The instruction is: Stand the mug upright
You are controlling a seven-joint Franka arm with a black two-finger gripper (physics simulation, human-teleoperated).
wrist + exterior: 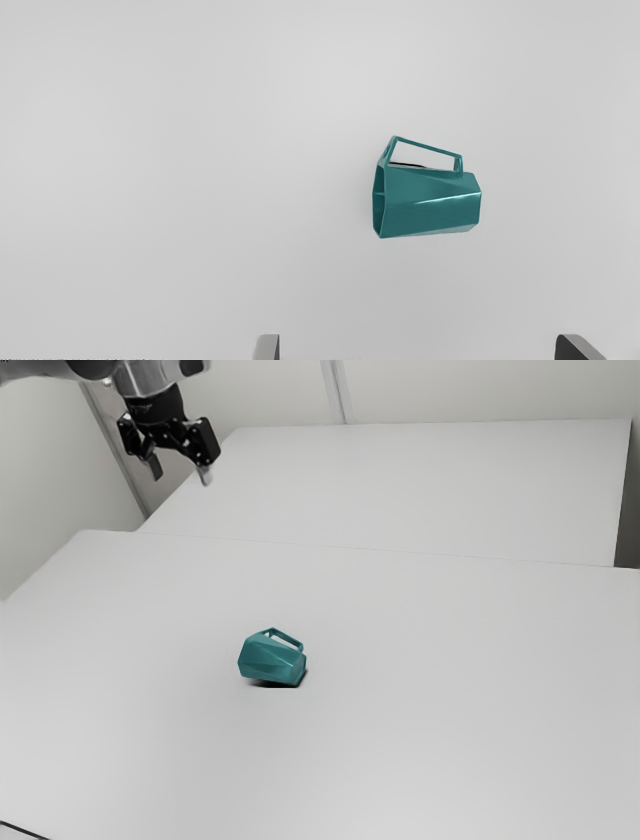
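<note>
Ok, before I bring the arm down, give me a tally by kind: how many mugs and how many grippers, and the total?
Mugs: 1, the teal mug, lying on its side on the table
Grippers: 1, the black gripper, open and away from the mug
Total: 2

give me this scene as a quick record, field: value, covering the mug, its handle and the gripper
mug: teal, faceted, lying on its side
mug support: white table
mug opening: faces the exterior view's left
handle: angular loop, still attached
gripper: open, raised above the table, away from the mug
task status: mug not upright
</note>
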